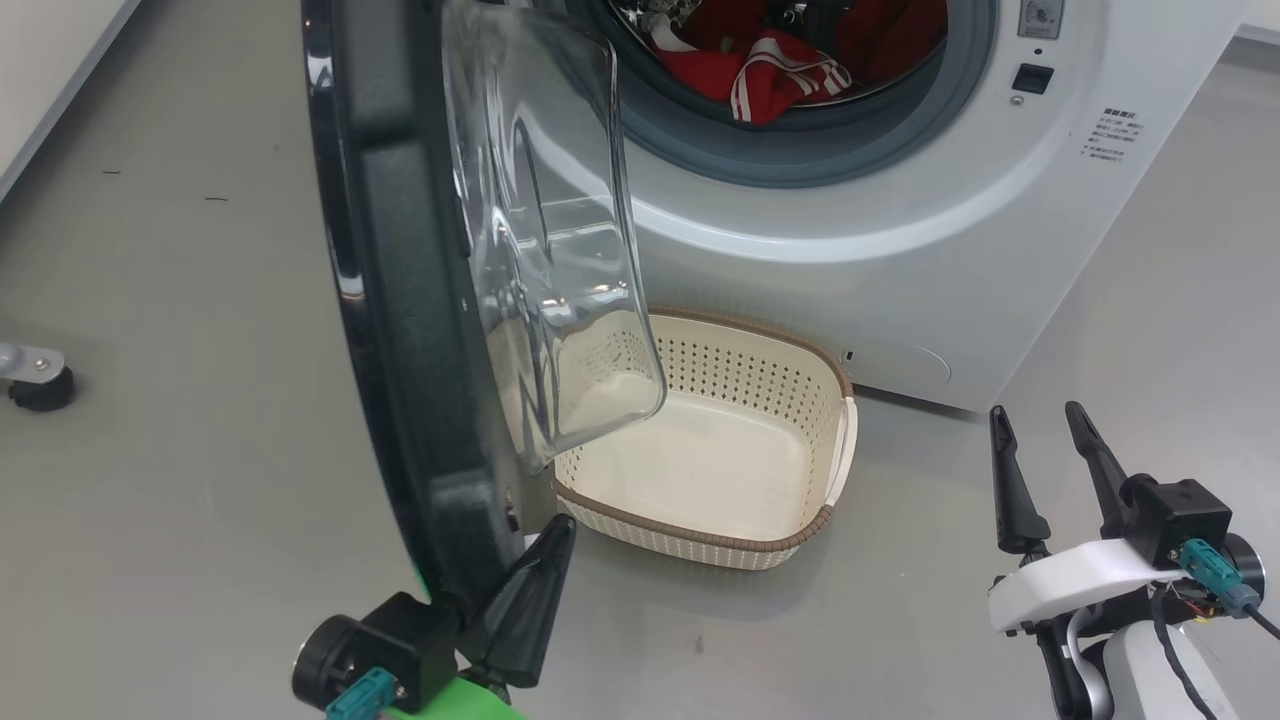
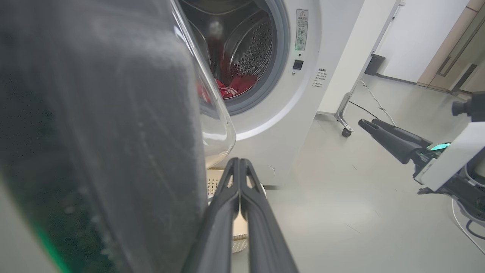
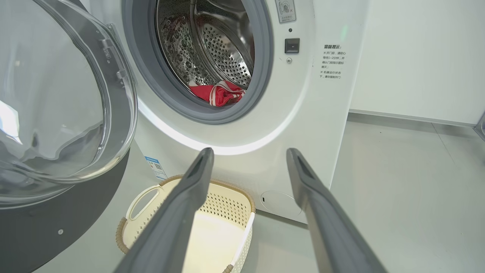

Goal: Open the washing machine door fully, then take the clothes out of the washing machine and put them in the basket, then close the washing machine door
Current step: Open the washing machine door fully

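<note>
The left gripper (image 1: 560, 530) has its two dark fingers pressed tight together, with nothing between them. It sits low, right by the bottom edge of the washing machine door (image 1: 400, 300). I cannot tell if it touches the door. From that arm's own camera, the shut fingers (image 2: 227, 197) point at the washing machine (image 2: 280, 125), and the door's black rim (image 2: 94, 132) is just to their left.

The door stands open and sticks out from the left side of the big round hole. Its clear glass bowl (image 1: 550, 250) bulges out on the side facing the basket.

The basket (image 1: 800, 540) sits on the grey floor (image 1: 180, 450) just past the left gripper's tips, right in front of the machine. It is cream with little holes, a brown rim and white handles.

The right gripper (image 1: 1037, 415) has its fingers spread wide and holds nothing. It hangs over the floor, and the basket is near it, ahead and to its left.

The clothes (image 1: 780, 70) are up high and ahead of both grippers, inside the drum. They are red with white stripes and lie at the bottom of the grey rubber ring (image 3: 227, 113), well apart from both grippers.
</note>
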Available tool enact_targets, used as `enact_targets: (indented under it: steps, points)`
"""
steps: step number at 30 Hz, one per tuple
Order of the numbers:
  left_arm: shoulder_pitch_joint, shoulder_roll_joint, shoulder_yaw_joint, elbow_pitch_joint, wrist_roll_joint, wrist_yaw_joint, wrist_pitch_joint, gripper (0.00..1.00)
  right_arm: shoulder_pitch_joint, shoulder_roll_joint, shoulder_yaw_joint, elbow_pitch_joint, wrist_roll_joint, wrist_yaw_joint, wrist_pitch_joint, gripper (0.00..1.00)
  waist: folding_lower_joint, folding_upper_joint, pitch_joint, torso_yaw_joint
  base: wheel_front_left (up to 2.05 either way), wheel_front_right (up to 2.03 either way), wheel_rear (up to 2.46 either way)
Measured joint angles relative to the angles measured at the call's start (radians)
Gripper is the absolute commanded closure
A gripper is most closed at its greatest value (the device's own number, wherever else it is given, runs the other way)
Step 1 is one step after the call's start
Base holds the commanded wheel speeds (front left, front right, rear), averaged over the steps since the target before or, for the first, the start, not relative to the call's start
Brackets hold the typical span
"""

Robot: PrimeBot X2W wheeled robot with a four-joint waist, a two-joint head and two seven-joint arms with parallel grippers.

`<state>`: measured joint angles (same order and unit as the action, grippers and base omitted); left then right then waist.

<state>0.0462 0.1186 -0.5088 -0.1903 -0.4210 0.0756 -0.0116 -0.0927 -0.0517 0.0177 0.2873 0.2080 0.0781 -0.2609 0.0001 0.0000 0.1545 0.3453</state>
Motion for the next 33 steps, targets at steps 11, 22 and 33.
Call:
enact_targets:
  steps: [11,22,33]
  points:
    - [0.013,0.001,0.095,0.028,0.013,0.024,-0.036,1.0,0.0,0.003,-0.002,0.0,-0.001,0.002,0.0,0.0,0.0,0.0,0.003,0.004,0.0,0.0,0.0]
    - [0.015,0.008,0.235,0.051,0.027,0.034,-0.097,1.0,0.0,0.003,-0.009,-0.001,-0.01,0.003,0.0,0.0,0.0,0.0,0.011,0.001,0.0,0.0,0.0]
    - [0.009,0.021,0.371,0.097,0.037,0.035,-0.158,1.0,0.0,0.004,-0.016,-0.004,-0.017,0.003,0.0,0.0,0.0,0.0,0.028,0.0,0.0,0.0,0.0]
